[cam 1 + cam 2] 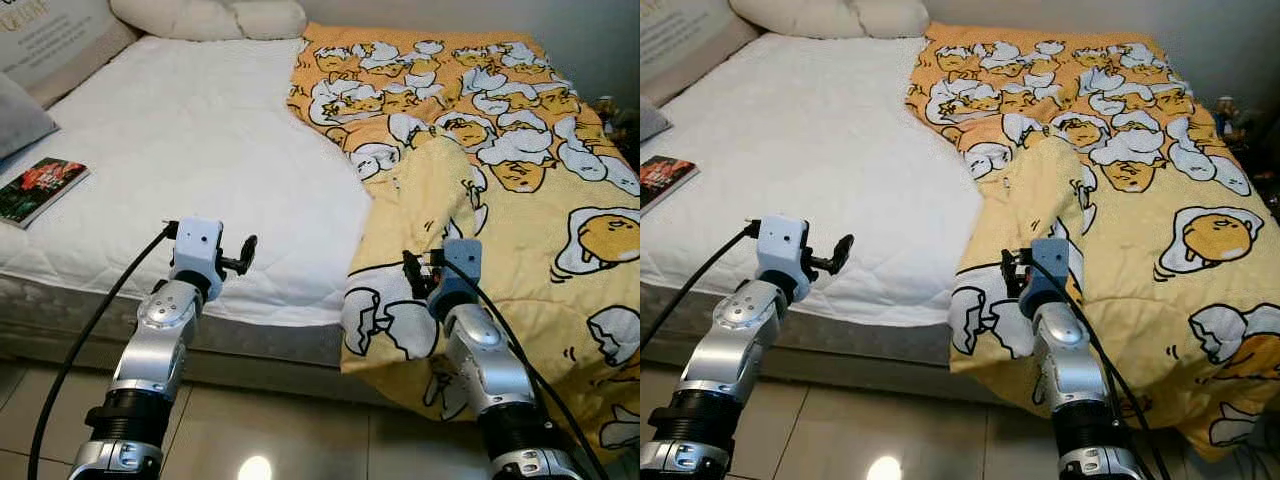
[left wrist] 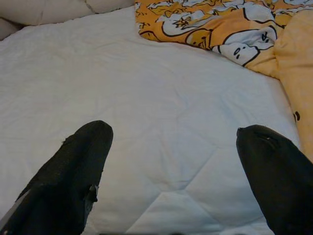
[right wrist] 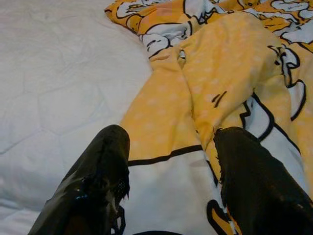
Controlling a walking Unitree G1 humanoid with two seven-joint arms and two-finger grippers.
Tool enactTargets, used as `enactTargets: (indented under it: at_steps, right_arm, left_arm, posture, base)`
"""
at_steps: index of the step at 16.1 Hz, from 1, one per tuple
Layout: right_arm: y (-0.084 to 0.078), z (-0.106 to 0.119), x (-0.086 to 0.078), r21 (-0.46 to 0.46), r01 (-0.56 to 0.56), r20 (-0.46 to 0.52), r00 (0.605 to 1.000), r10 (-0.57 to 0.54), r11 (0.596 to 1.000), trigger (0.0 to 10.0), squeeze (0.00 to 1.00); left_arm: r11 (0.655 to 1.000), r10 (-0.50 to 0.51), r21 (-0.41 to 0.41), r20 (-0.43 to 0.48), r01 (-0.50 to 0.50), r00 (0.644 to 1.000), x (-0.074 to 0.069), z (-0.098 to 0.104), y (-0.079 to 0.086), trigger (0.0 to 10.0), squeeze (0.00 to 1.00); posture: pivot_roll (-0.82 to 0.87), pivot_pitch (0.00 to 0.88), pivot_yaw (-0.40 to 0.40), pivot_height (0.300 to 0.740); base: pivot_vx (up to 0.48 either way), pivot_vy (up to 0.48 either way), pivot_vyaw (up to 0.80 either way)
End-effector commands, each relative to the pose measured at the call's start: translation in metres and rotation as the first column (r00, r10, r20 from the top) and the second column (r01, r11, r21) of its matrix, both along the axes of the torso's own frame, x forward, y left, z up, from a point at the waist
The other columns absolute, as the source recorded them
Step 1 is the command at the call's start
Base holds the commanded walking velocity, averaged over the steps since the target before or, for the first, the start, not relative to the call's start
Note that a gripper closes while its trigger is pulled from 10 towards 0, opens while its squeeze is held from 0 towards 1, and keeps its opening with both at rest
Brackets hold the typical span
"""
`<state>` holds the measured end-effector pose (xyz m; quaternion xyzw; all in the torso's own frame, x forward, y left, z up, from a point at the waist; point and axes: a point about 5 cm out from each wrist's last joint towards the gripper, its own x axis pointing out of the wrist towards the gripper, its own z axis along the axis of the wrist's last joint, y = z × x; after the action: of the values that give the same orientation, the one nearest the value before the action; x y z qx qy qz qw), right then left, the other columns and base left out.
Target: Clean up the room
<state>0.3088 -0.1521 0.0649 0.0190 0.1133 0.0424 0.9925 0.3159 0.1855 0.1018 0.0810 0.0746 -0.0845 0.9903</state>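
A yellow blanket (image 1: 500, 150) printed with cartoon eggs lies bunched over the right half of the bed, and its near corner hangs over the front edge. The left half is bare white mattress (image 1: 200, 130). My right gripper (image 3: 168, 139) is open, low over the blanket's folded left edge near the bed's front, with cloth (image 3: 166, 107) under the gap between its fingers. Over the mattress's front edge my left gripper (image 2: 171, 137) is held open with only white quilting beneath it. A book (image 1: 40, 188) with a dark red cover rests on the mattress's left edge.
Cream pillows (image 1: 210, 18) lie at the head of the bed, and a grey cushion (image 1: 20, 115) sits at the far left. The bed's grey base (image 1: 270, 340) meets a tiled floor (image 1: 280, 430) in front of me. Dark clutter (image 1: 622, 120) stands beyond the bed's right side.
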Motion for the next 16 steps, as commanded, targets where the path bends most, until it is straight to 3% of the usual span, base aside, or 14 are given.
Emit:
enactTargets:
  at_steps: [1,16]
  right_arm:
    - [0.002,0.0,0.002,0.005,-0.008,-0.012,1.0,0.008,1.0,10.0,0.0]
    - [0.0047,-0.0036,-0.0002,0.0,-0.032,-0.027,0.999,0.032,1.0,10.0,0.0]
  left_arm:
    - [1.0,0.001,-0.002,-0.004,-0.001,1.0,0.0016,0.0009,0.0017,10.0,0.0]
    - [1.0,0.001,-0.002,-0.009,-0.001,1.0,-0.001,-0.0023,0.0015,10.0,0.0]
  posture:
    - [-0.03,0.0,0.02,0.74]
    - [-0.03,0.0,0.008,0.74]
  base:
    - [0.349,0.0,0.0]
    - [0.361,0.0,0.0]
